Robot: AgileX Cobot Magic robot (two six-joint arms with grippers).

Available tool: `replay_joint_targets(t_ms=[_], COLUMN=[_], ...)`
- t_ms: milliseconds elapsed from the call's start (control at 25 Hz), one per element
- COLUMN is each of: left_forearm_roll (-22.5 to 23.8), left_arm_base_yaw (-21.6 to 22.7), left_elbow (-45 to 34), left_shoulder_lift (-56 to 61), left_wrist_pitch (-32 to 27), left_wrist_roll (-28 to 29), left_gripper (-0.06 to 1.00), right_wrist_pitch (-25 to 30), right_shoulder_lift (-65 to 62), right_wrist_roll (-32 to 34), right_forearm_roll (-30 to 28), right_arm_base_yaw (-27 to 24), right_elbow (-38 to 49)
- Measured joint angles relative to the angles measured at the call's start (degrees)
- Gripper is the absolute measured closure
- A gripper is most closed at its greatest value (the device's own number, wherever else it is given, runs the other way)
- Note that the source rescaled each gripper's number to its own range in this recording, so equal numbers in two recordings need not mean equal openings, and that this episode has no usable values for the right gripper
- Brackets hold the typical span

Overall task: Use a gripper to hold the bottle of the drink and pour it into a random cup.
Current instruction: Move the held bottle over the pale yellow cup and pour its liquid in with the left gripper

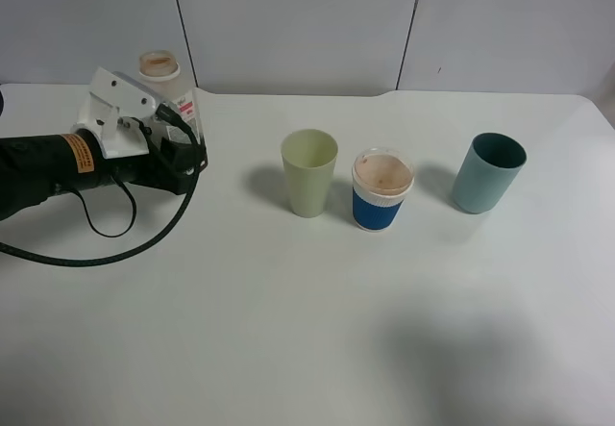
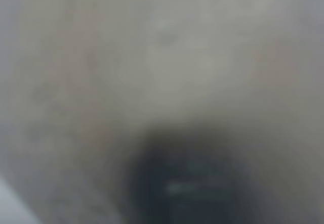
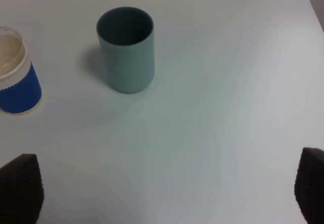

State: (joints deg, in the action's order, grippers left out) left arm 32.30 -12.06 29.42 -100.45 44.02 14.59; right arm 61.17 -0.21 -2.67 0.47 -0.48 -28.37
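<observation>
The bottle (image 1: 159, 64) stands at the back left of the table, its tan-rimmed mouth up and its red-and-white label showing. My left gripper (image 1: 159, 111) reaches in from the left with its white jaws around the bottle's body. I cannot tell whether they press on it. The left wrist view is only a whitish blur with a dark patch. The pale yellow-green cup (image 1: 309, 171) stands upright and empty at mid table, well to the right of the bottle. My right gripper (image 3: 164, 193) is open and empty; only its dark fingertips (image 3: 20, 183) show, and it is out of the exterior view.
A white cup with a blue band (image 1: 381, 190) stands just right of the yellow-green cup and also shows in the right wrist view (image 3: 15, 77). A teal tumbler (image 1: 488, 171) stands farther right, ahead of my right gripper (image 3: 126, 49). A black cable (image 1: 115, 243) loops under the left arm.
</observation>
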Motion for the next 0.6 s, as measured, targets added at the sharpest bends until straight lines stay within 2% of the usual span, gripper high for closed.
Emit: replay_joint_targets(t_ms=[360, 440, 600], left_forearm_roll=[2.16, 4.10, 10.56], left_arm_base_yaw=[-4.32, -4.69, -4.69], left_elbow=[0.06, 1.11, 4.68], left_shoulder_lift=[0.11, 0.69, 2.91], left_wrist_pitch=[-8.03, -11.27, -17.89], left_wrist_roll=[0.00, 0.86, 6.74], left_gripper=[0.92, 0.92, 0.92], right_wrist_pitch=[0.00, 0.00, 0.00], right_shoulder_lift=[0.00, 0.00, 0.00], right_wrist_roll=[0.00, 0.00, 0.00], right_forearm_roll=[0.00, 0.00, 0.00], right_arm_base_yaw=[0.00, 0.00, 0.00], right_elbow=[0.00, 0.00, 0.00])
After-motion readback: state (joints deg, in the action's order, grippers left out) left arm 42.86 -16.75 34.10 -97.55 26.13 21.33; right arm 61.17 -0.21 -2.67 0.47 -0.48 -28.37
